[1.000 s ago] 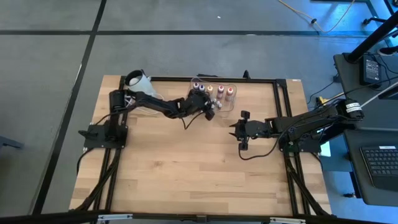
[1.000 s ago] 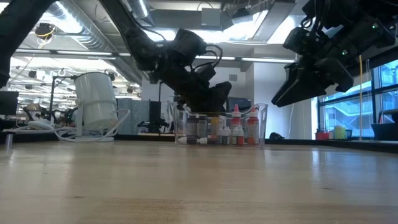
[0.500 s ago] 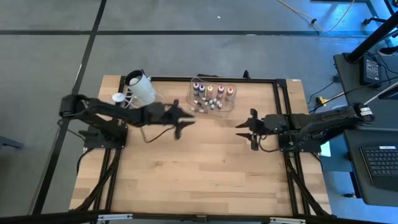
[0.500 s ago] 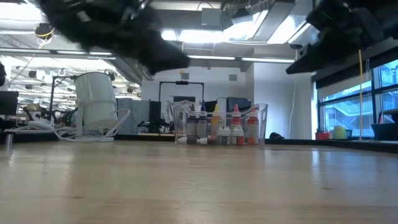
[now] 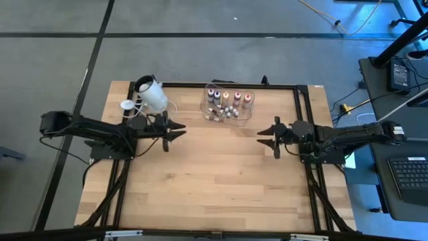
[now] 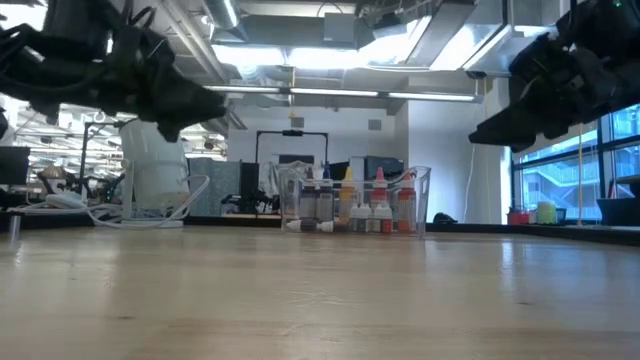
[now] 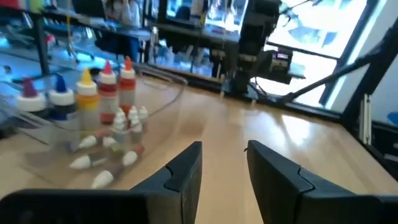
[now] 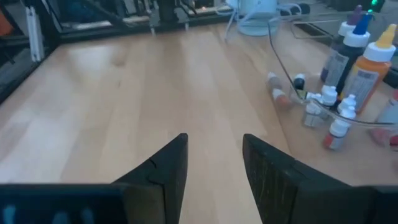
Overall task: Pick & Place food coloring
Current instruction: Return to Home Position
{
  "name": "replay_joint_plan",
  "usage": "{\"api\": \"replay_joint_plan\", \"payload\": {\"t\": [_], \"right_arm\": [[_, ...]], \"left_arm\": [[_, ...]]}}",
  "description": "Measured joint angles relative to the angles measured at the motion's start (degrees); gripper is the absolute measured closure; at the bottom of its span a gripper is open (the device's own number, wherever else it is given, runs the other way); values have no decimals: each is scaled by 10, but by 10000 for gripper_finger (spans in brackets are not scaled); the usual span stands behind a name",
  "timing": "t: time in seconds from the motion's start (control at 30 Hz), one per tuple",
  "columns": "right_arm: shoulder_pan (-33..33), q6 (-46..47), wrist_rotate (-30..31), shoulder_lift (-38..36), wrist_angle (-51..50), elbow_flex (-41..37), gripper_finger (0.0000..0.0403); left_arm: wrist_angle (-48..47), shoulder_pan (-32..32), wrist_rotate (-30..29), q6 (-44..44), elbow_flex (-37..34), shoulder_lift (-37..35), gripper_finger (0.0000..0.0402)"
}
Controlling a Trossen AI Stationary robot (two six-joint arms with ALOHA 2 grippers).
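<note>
At the far edge of the bench, the food coloring is being contained in the clear tub, while left claw and right claw are being held parted, empty, well apart from it; placing appears complete.

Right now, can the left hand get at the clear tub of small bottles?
Probably yes. The left hand is open and empty, and only bare table lies between it and the clear tub, whose top is open. The white cup stands off to the side; the right hand waits opposite.
</note>
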Motion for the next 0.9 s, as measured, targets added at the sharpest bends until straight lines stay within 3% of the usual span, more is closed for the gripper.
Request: {"api": "replay_joint_plan", "payload": {"t": [0.2,0.33,0.67,0.9], "right_arm": [[-47,4,-49,-33,53,-42,247],[-79,19,-77,-55,126,-78,247],[-159,12,-117,-104,92,-81,247],[-241,33,-214,-190,59,-81,247]], "left_arm": [[17,33,5,-9,-50,-47,278],[9,55,58,-2,-50,-59,279],[-15,134,115,10,-50,-77,279],[-77,194,164,14,-50,-150,277]]}}
